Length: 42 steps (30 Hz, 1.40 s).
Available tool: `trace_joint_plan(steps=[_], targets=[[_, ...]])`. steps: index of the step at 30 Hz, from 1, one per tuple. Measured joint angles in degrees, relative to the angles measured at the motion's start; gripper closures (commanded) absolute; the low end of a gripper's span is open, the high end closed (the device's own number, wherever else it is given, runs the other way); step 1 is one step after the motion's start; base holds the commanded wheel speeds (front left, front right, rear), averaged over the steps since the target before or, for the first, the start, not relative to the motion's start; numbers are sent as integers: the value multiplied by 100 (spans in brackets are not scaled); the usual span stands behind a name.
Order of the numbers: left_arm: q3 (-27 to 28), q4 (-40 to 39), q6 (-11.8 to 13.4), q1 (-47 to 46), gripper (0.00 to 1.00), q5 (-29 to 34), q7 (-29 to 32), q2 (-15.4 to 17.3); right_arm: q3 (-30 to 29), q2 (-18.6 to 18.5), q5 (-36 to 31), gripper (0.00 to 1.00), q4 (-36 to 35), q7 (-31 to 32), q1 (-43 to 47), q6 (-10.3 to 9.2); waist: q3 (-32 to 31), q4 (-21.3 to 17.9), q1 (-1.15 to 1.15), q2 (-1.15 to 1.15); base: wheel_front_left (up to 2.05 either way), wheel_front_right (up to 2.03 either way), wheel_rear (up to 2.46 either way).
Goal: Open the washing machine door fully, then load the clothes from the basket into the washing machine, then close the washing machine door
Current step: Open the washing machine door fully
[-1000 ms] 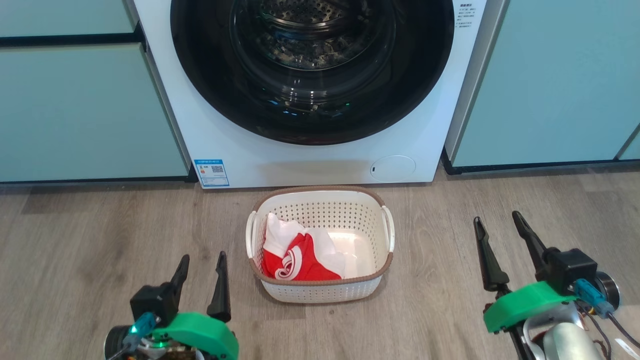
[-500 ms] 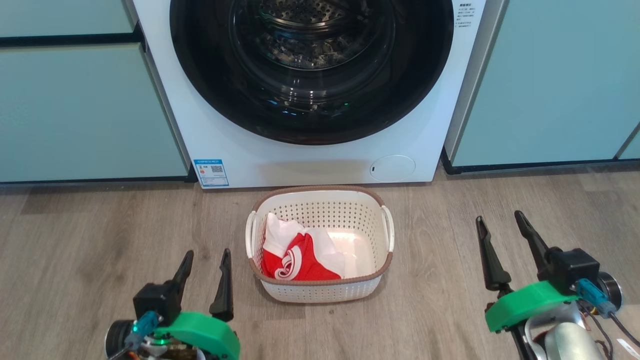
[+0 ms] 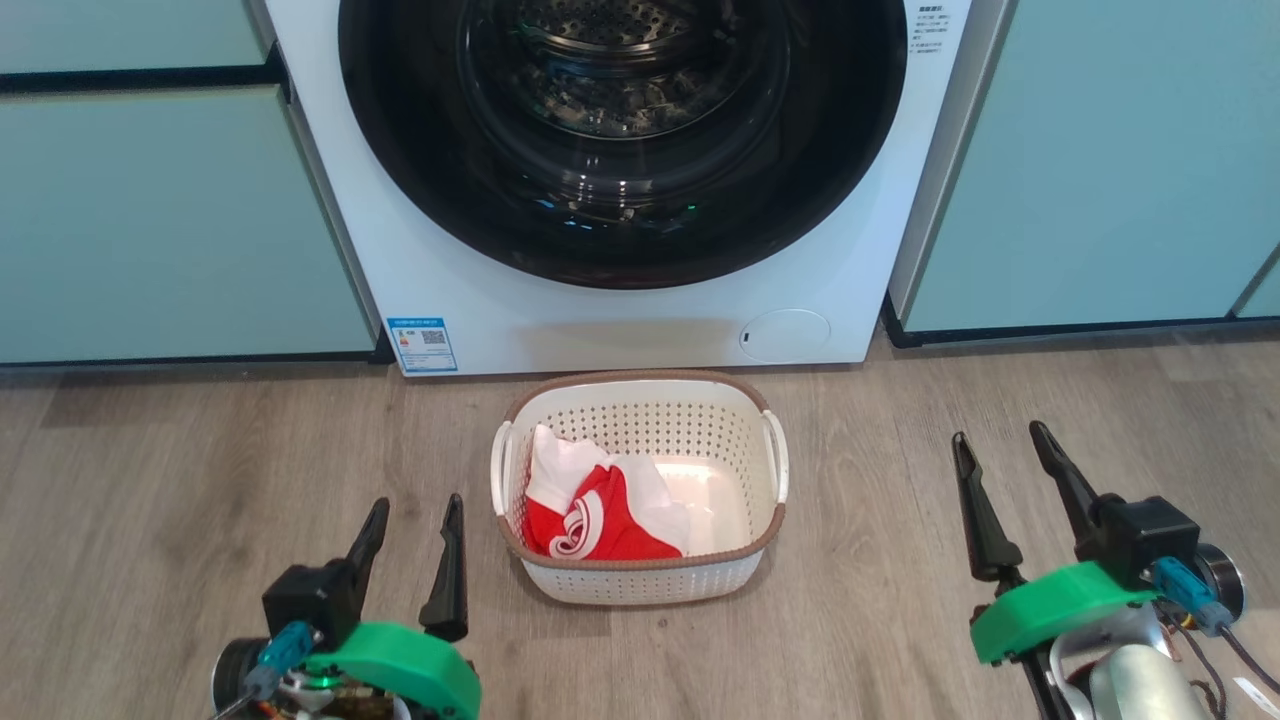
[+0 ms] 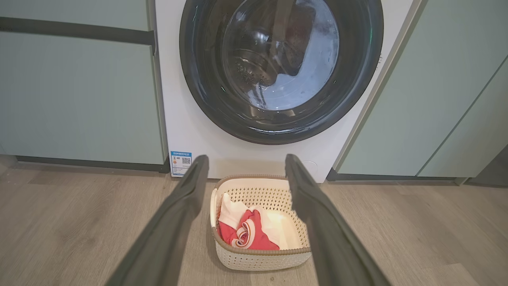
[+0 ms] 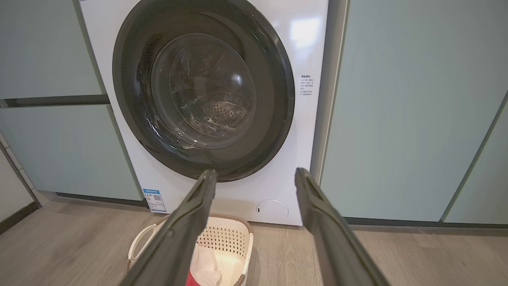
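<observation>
**A:** Head cam: washing machine (image 3: 640,320) dead centre at the far side, btwn teal cabinets (image 3: 150,220). Door (image 3: 420,190) sits flush w/ the front, black rim, and the drum holes show thru the glass.

**B:** And the basket?

**A:** Basket (image 3: 640,585) is on the wood floor (image 3: 150,500), just near of the machine, approx. under the door. Clothes (image 3: 600,520), red w/ white trim plus white, are bunched in its left half.

**B:** Claws?

**A:** Left gripper (image 3: 417,502) is low at the near left, beside the basket, not touching. Its fingers are parted by a modest gap and hold nothing. Right gripper (image 3: 998,432) is well apart on the right. It's spread about the same and also empty-handed. Both point toward the machine.

**B:** Anything else?

**A:** Blue sticker (image 3: 422,344) at the machine's bottom left, round filter cover (image 3: 786,335) at the bottom right.
</observation>
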Motion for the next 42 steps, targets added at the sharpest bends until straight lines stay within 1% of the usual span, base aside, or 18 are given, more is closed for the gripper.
trace_joint_plan(steps=[7, 29, 31, 32, 35, 42], targets=[[1, -11, 0, 5, 0, 15, 0, 0, 2, 0, 52, 0, 3, 0, -1, 0, -11, 0, 0, 0, 89, 89, -178], [3, -38, -11, 93, 0, 63, 0, -3, -16, 0, 51, 0, 121, 0, -2, 0, -56, -52, 0, 0, 123, 123, -245], [15, -131, -9, 93, 0, 54, -1, -4, -31, -2, 51, 0, 121, 0, -2, 0, -46, -55, 0, 0, 115, 111, -226], [11, -169, -7, 91, 0, 156, -1, -4, -41, -2, 51, 0, 122, 0, -2, 0, -40, -57, 0, 0, 101, 101, -202], [5, -242, -4, 91, 0, 258, -1, -48, -99, -32, 48, 0, 153, 0, -1, 0, -29, -58, 0, 0, 85, 85, -171], [15, -242, 18, 91, 0, 275, -1, -43, -110, -32, 40, 0, 186, 0, -3, 0, -28, -63, 0, 0, 43, 43, -86]])
